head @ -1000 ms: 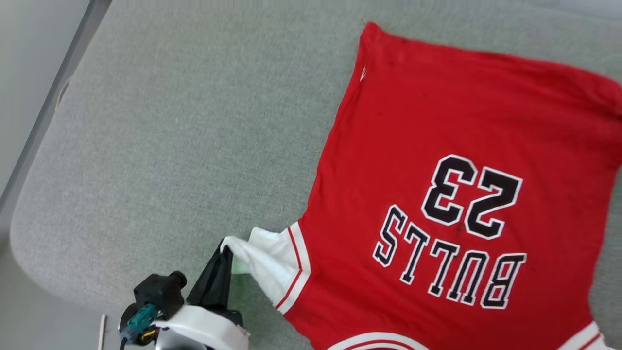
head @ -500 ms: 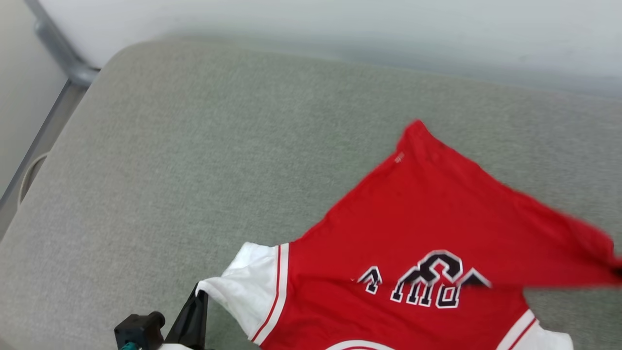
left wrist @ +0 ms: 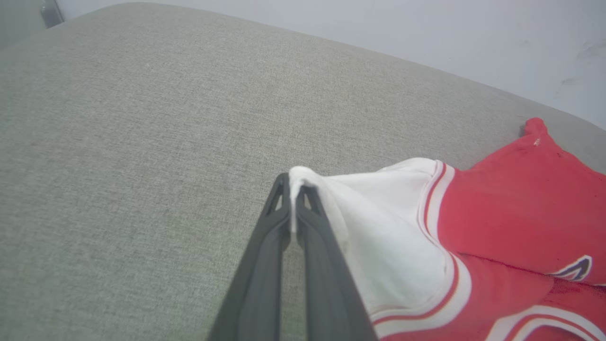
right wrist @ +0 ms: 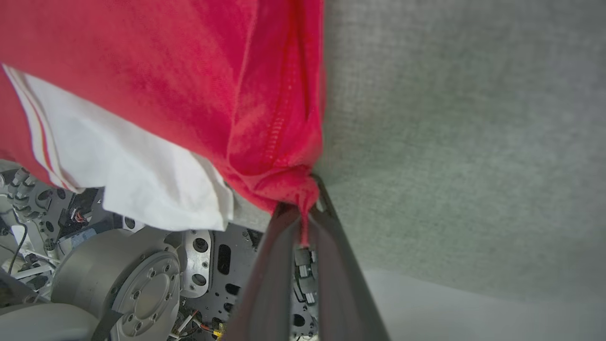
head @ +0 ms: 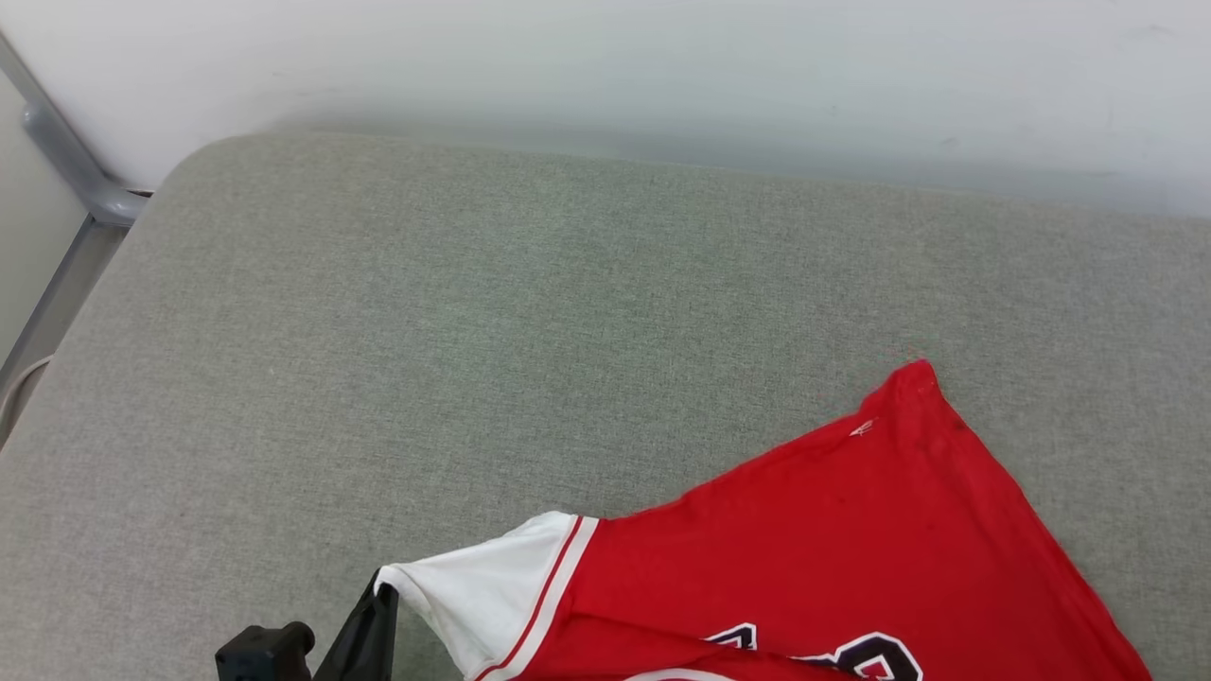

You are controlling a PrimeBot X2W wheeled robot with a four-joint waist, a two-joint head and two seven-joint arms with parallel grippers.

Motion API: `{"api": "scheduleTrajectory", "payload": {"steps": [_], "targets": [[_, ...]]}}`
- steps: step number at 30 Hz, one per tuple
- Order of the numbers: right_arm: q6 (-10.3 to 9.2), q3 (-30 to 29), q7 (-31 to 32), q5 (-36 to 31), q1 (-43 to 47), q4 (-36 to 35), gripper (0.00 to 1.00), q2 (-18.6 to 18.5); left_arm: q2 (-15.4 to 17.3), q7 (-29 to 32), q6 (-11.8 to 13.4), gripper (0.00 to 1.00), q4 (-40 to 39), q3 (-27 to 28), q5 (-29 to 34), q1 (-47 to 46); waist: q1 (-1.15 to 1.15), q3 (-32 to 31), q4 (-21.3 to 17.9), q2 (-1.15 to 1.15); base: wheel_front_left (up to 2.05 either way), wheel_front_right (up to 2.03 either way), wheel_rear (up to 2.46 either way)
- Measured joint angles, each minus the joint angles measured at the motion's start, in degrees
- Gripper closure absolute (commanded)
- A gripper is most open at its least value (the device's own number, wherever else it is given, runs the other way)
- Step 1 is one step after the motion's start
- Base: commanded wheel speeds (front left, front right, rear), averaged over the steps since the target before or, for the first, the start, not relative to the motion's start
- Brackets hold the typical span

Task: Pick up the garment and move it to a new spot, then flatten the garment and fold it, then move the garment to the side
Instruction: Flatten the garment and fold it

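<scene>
The garment [head: 833, 530], a red jersey with white sleeves, lies at the lower right of the grey cushion [head: 473, 331], its red body folded over so only scraps of the black print show at the bottom edge. My left gripper [head: 380, 594] is shut on the tip of the white sleeve [left wrist: 378, 222]; in the left wrist view the gripper [left wrist: 294, 187] pinches that tip. In the right wrist view my right gripper [right wrist: 303, 208] is shut on a bunched red hem corner of the garment [right wrist: 265, 94], with a white sleeve [right wrist: 142, 175] hanging beside it.
A pale wall [head: 662, 66] runs behind the cushion, and a grey metal rail [head: 57, 151] stands at the far left. The robot's base [right wrist: 118, 284] shows under the hanging cloth in the right wrist view.
The head camera has tilted up, so the wall has come into view. The red body has been drawn over the print toward me, hiding most of it. The left gripper still holds the sleeve.
</scene>
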Motion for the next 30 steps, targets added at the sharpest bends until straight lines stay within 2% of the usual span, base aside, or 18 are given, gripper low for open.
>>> {"api": "scheduleTrajectory", "payload": {"steps": [3,4,5,6,11,15,21,25,30], "targets": [[0.00,0.1,-0.1,-0.7,0.5,1.1,1.00,2.0,0.5,0.1,0.1,1.00,0.0,0.0,0.0,0.0,0.00,0.0,-0.4,0.00,0.00,0.00,0.00],[0.00,0.2,-0.7,-1.1,0.5,1.2,0.84,2.4,0.5,0.1,0.1,1.00,-0.1,0.0,0.0,0.0,0.00,0.0,-0.5,0.00,0.00,0.00,0.00],[0.00,0.0,-1.5,-1.5,0.4,1.3,0.25,2.9,0.6,0.2,0.2,1.00,-0.1,0.0,0.0,0.0,0.00,0.0,-0.6,0.00,0.00,0.00,0.00],[0.01,-0.3,-2.1,-1.5,0.1,1.4,0.00,3.5,0.7,0.2,0.2,1.00,-0.1,0.0,0.0,0.0,0.00,0.0,-0.8,0.00,0.00,0.00,0.00],[0.02,-2.6,-6.6,-1.9,-2.4,-1.4,0.00,3.9,0.8,0.3,0.5,1.00,-0.4,-0.1,-0.2,0.1,0.00,-0.4,-1.2,0.00,0.00,0.00,0.00],[0.00,-5.8,-8.7,-1.8,-6.2,-6.7,0.00,2.4,0.9,0.3,0.5,1.00,-0.6,-0.2,-0.2,0.1,0.00,-0.4,-1.0,0.00,0.00,0.00,0.00],[-0.01,-8.0,-8.5,-2.7,-14.6,-13.8,0.00,-0.6,0.8,0.3,0.5,1.00,-0.9,-0.9,-0.1,-0.2,0.01,0.5,0.2,0.00,0.00,0.00,0.00],[-0.01,-5.5,-5.4,-3.6,-22.8,-15.5,0.00,-2.0,0.3,0.2,0.0,1.00,-1.1,-1.5,0.2,-2.0,0.01,2.1,1.3,0.00,0.00,0.00,0.00],[0.00,1.8,2.2,-5.1,-33.8,-14.5,0.00,-3.4,-0.7,-0.1,-0.8,1.00,-0.8,-2.5,0.7,-4.7,0.01,5.2,3.2,0.00,0.00,0.00,0.00]]}}
